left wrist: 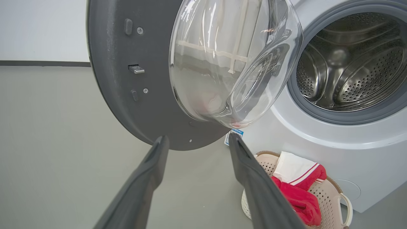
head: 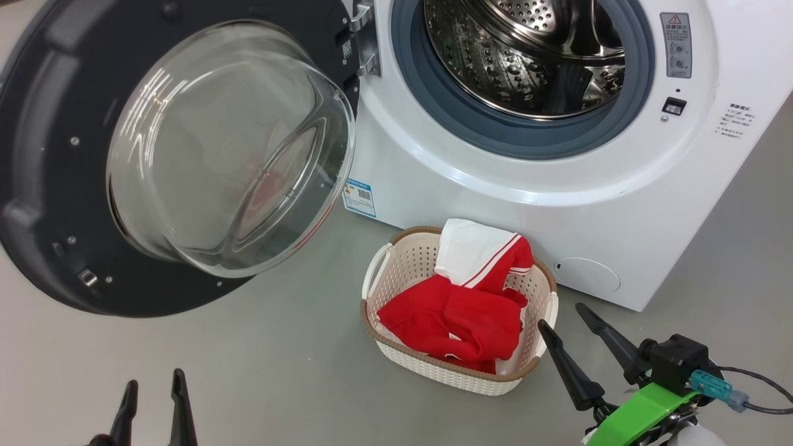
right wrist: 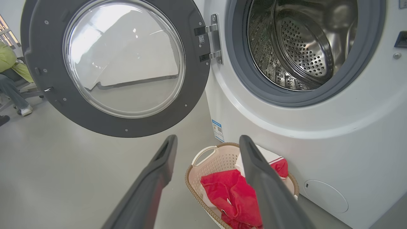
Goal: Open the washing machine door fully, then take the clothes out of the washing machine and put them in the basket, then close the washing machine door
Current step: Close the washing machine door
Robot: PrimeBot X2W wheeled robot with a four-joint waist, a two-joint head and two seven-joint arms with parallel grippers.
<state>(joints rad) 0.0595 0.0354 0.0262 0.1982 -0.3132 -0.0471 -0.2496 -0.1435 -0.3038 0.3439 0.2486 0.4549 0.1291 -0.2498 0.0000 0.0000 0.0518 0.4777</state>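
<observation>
Washing machine [head: 433, 186]: ahead of both tools, drum looks empty.
Door [head: 49, 186]: wide open beyond left tool [head: 155, 378]; rigid, hinged; push its rim.
Basket [head: 409, 260]: beside right tool [head: 561, 314], holding clothes [head: 458, 316], soft, light.
Tools: both spread, empty.

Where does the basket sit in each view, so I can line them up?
Head view: basket lower centre, before the washer.
Left wrist view: basket lower right.
Right wrist view: basket bottom centre.
Shared landmark: blue sticker on the washer, up-left of the basket.
</observation>
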